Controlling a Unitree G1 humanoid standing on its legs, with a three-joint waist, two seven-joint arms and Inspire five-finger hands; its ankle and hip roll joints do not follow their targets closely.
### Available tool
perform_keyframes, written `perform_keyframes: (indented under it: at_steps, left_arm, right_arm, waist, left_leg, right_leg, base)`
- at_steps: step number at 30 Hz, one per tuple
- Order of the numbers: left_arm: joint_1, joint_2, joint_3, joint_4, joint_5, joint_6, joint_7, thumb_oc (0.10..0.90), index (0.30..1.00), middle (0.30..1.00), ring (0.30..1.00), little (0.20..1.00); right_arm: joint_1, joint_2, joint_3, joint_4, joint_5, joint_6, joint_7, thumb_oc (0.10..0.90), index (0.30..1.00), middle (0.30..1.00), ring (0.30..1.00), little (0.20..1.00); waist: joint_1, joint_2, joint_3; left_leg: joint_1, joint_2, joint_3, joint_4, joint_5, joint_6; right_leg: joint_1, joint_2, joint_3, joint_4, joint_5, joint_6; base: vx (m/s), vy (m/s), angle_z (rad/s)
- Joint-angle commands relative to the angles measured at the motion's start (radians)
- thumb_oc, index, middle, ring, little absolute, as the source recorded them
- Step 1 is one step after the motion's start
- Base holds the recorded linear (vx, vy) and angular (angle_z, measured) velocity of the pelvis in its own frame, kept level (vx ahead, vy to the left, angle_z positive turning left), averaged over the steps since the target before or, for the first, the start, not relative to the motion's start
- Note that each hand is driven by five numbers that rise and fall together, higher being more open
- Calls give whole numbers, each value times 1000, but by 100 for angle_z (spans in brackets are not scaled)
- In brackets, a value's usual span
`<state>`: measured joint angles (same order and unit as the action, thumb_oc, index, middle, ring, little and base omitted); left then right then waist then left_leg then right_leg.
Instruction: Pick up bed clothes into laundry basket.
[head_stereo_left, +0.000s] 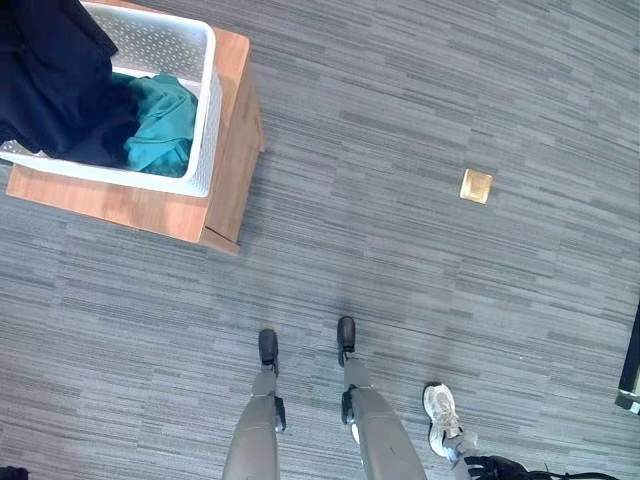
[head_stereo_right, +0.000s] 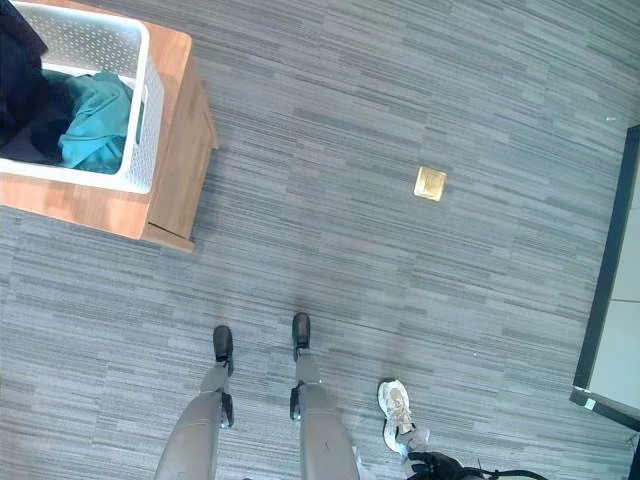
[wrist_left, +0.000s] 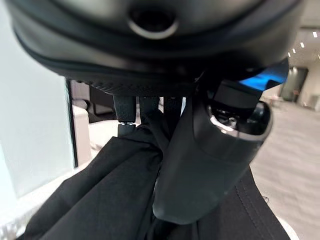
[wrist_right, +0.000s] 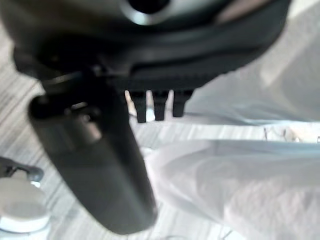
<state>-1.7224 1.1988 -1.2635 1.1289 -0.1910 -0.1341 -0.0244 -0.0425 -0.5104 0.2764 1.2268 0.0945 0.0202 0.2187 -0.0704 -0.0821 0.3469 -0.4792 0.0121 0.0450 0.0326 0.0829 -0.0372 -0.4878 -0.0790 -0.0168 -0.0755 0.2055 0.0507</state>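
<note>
Since cloth hangs: left hand (wrist_left: 210, 165) pinches black garment (wrist_left: 100, 200) over basket (head_stereo_left: 200, 90).
Risk: garment snags rim.
Right hand (wrist_right: 95, 165): relaxed, empty.

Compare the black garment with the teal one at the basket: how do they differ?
The black garment is pinched in the left hand and drapes over the white basket's rim; the teal garment lies crumpled inside, ungripped. Black looks larger than teal. Both are at the basket.

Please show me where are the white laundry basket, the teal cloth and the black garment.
white laundry basket (head_stereo_left: 205, 110), left eye view: on its perforated right wall.
teal cloth (head_stereo_left: 165, 125), left eye view: on its folds inside the basket.
black garment (wrist_left: 110, 195), left wrist view: on the fabric under the left hand (wrist_left: 200, 165).
</note>
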Motion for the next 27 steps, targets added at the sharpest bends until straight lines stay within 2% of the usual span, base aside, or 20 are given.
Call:
perform_keyframes:
  at_steps: [1, 13, 20, 24, 27]
  left_arm:
    - [-181, -12, 12, 84, 32, -20, 34, 800, 900, 900, 900, 900]
    - [-223, -6, 34, 101, 18, -13, 98, 800, 900, 900, 900, 900]
    - [-238, -6, 56, 86, -11, -9, 132, 800, 900, 900, 900, 900]
    - [-205, -6, 90, 66, -33, -11, 131, 800, 900, 900, 900, 900]
    - [-97, 4, 205, -3, -112, -27, 141, 800, 900, 900, 900, 900]
  right_arm:
    - [173, -132, 28, 5, -5, 44, 25, 800, 900, 900, 900, 900]
    - [203, -127, 36, 2, -14, 51, 34, 800, 900, 900, 900, 900]
    - [218, -137, 51, -44, -22, 66, 39, 800, 900, 900, 900, 900]
    - [236, -145, 54, -86, -36, 72, 46, 800, 900, 900, 900, 900]
    - [260, -134, 33, -154, -32, 74, 44, 800, 900, 900, 900, 900]
  waist:
    - [-15, 54, -2]
    - [-6, 79, -1]
    - [8, 94, -24]
    - [18, 94, -42]
    - [27, 86, -68]
  left_leg:
    - [-14, -32, -59, 19, -13, 6]
    - [17, -36, -59, 2, -9, 4]
    - [53, -32, -62, -9, -7, 0]
    - [85, -29, -66, -13, -9, -2]
    - [135, -29, -77, -30, -10, -4]
  right_leg:
    - [95, -58, 26, -12, -8, 148]
    - [113, -58, 33, -12, -19, 144]
    - [142, -58, 25, -12, -36, 139]
    - [171, -57, 18, -12, -47, 135]
    - [211, -57, 6, -12, -63, 131]
  base:
    - [0, 0, 0]
    - [0, 0, 0]
    - [3, -26, -1]
    - [27, -52, 1]
    - [61, -54, 3]
